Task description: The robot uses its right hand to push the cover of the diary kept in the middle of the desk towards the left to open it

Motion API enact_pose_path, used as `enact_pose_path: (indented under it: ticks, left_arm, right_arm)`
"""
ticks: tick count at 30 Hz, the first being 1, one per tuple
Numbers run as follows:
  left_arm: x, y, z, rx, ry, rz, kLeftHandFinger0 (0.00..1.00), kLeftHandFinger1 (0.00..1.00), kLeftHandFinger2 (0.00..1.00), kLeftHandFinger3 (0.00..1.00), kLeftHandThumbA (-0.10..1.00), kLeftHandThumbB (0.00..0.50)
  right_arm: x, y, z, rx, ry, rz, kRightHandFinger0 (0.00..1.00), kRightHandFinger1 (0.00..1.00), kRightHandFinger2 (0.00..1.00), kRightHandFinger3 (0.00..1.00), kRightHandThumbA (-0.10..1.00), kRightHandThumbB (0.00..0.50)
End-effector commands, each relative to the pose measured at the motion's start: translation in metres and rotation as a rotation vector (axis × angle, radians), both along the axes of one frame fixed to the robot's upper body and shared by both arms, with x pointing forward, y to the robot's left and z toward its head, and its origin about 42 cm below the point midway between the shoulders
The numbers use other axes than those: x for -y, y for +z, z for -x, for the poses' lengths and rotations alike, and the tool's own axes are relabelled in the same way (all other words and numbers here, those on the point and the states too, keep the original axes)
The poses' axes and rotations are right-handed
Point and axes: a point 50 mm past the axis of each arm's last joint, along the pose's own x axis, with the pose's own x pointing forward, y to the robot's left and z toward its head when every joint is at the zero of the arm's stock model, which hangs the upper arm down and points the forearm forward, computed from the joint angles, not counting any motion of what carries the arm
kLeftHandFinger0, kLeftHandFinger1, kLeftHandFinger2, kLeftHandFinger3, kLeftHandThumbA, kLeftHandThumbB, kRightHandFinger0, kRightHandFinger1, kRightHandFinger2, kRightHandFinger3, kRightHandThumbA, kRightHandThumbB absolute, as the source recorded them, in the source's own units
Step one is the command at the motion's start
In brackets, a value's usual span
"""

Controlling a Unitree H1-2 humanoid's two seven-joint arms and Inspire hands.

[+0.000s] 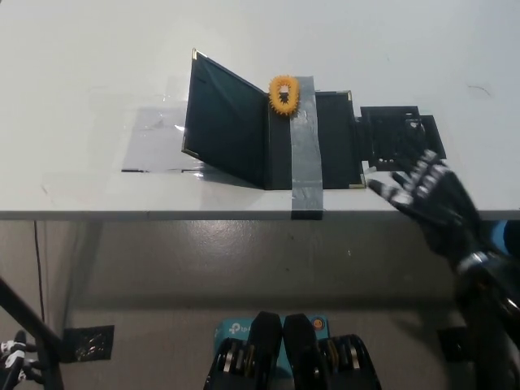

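Observation:
The dark green diary point(244, 130) lies in the middle of the white desk point(97, 65), held down by a strip of grey tape point(305, 154). Its cover point(223, 122) stands raised and tilted to the left, away from the inside page. An orange toothed ring point(283, 94) sits at the top of the spine. My black right hand point(422, 195) is open at the desk's front edge, right of the diary and not touching it. My left hand is partly in view at the bottom left.
A black flat frame-like piece point(400, 138) lies right of the diary, just beyond my right hand. A clear shiny sheet point(158, 138) covers the desk left of the diary. Below the desk edge the floor shows a blue box point(231, 329).

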Motion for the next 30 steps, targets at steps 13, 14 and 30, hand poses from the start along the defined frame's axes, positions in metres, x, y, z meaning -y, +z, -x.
enact_pose_path:
  ticks: [13,14,30]
  left_arm:
    - [-0.031,0.005,0.026,0.076,0.083,-0.018,0.32,0.39,0.2,0.37,0.61,0.5]
    - [-0.031,0.005,0.026,0.077,0.083,-0.018,0.32,0.39,0.2,0.37,0.61,0.5]
    - [-0.032,0.007,0.023,0.077,0.089,-0.032,0.34,0.39,0.19,0.38,0.64,0.5]
  right_arm:
    - [0.094,0.01,0.127,0.135,-0.076,-0.156,1.0,1.0,0.93,0.98,1.0,0.286]
    - [0.094,0.009,0.128,0.133,-0.079,-0.153,1.0,1.0,0.93,0.97,1.0,0.287]
    - [0.094,-0.125,0.134,-0.137,-0.569,0.126,0.46,0.56,0.56,0.56,1.0,0.272]
